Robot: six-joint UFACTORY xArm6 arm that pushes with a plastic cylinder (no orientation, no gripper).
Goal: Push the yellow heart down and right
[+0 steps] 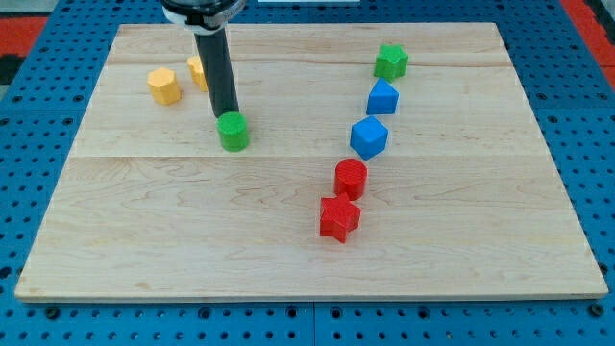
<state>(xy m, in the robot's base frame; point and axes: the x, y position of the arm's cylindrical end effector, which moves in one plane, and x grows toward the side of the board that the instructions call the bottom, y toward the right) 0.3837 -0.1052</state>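
A pale wooden board (288,240) lies on a blue perforated surface (38,154), evenly lit.

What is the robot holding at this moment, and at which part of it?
Nothing is held; the arm ends in a plain rod. My tip stands at the top edge of the green block, right of the partly hidden yellow heart.

1. My rod (219,72) reads dark grey to black.
2. The desk (192,231) is pale wood with fine lengthwise grain, on a blue pegboard (596,144) dotted with holes.
3. I see two yellow blocks: a hexagonal one (164,86) and one half hidden behind the rod (197,71).
4. Green cylinder (233,132) and green star (390,61).
5. Two blue blocks: (381,97) and (369,137).
6. Red cylinder (351,179) and red star (338,217).
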